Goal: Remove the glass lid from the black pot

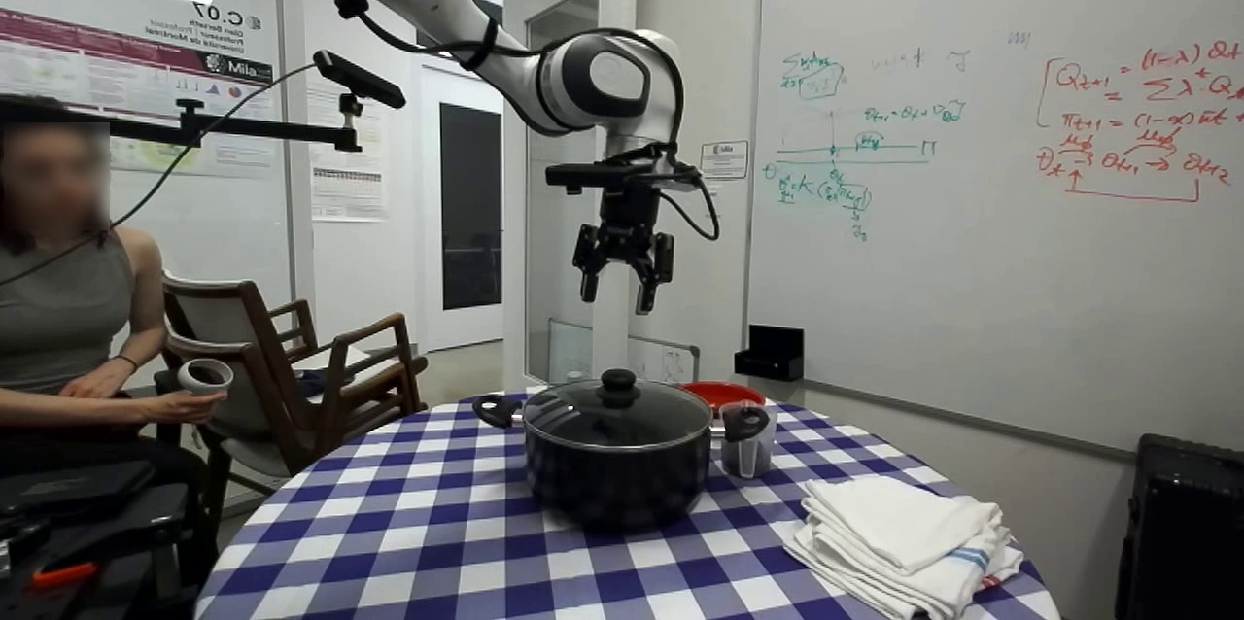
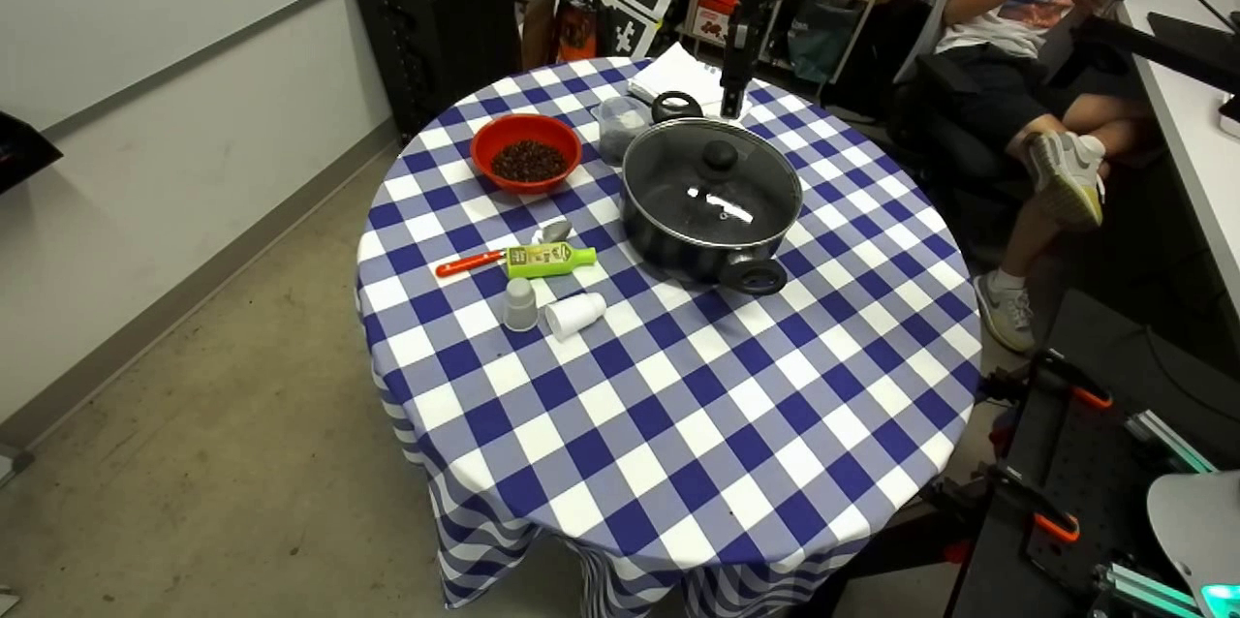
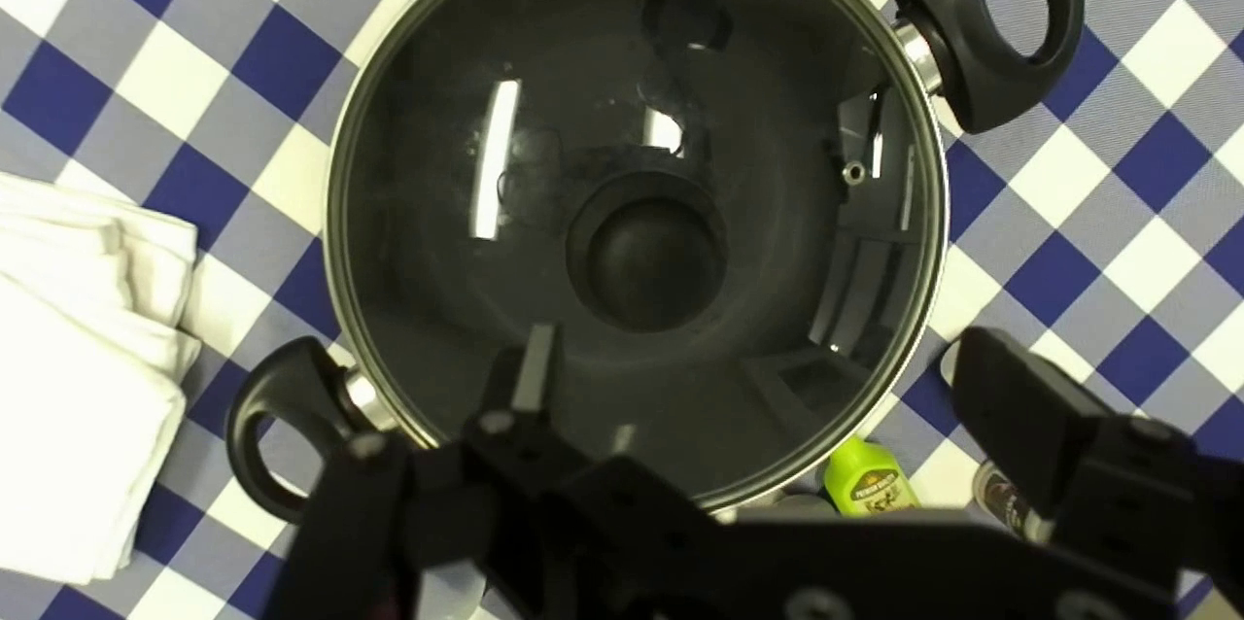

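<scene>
The black pot point(image 1: 617, 489) stands upright on the checked tablecloth; it also shows in an exterior view point(image 2: 673, 248). Its black side handles point(image 3: 1059, 13) stick out on opposite sides. The round glass lid point(image 1: 564, 414) with a black centre knob point(image 1: 619, 392) sits on the pot. The lid point(image 2: 678, 182) and its knob point(image 2: 720, 155) show in both exterior views. In the wrist view the lid point(image 3: 437, 290) and knob point(image 3: 656, 265) lie beyond the fingers. My gripper point(image 1: 616, 299) is open and empty, pointing down, above the knob and apart from it; its fingers point(image 3: 758, 333) are spread wide.
A red bowl point(image 2: 484, 158) of dark beans and a clear cup point(image 2: 618, 132) stand near the pot. A green bottle point(image 2: 550, 261), a red-handled spoon point(image 2: 470, 264) and two small white cups point(image 2: 575, 315) lie beside it. Folded white cloths point(image 1: 894, 542) are on the table. People sit nearby.
</scene>
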{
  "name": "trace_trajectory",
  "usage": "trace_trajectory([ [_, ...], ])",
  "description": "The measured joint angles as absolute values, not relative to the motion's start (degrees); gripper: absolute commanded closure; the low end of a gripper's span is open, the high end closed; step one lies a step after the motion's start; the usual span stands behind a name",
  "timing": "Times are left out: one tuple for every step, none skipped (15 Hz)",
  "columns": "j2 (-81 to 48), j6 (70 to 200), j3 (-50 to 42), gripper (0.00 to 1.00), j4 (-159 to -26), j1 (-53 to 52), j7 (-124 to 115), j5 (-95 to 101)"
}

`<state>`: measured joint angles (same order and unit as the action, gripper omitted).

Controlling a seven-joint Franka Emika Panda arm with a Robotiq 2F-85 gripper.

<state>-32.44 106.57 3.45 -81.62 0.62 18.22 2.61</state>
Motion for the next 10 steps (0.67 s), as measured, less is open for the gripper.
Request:
trace_trajectory([
  [-32.9,106.6,3.5,0.00,-81.6,0.6,17.8,2.4],
  [-33.3,106.5,3.5,0.00,-81.5,0.6,17.5,2.2],
  [-33.7,106.4,3.5,0.00,-81.5,0.6,16.9,2.1],
  [-34.0,106.3,3.5,0.00,-81.5,0.6,16.5,2.1],
  [-34.3,106.3,3.5,0.00,-81.5,0.7,16.0,1.9],
  [-34.6,106.3,3.5,0.00,-81.5,0.8,15.6,1.7],
  [-34.9,106.4,3.5,0.00,-81.5,0.9,15.3,1.6],
  [-35.1,106.7,3.5,0.00,-81.5,1.0,14.9,1.5],
  [-35.2,106.7,3.5,0.00,-81.5,1.0,14.5,1.2],
  [-35.4,106.7,3.5,0.00,-81.5,1.1,14.1,0.7],
])
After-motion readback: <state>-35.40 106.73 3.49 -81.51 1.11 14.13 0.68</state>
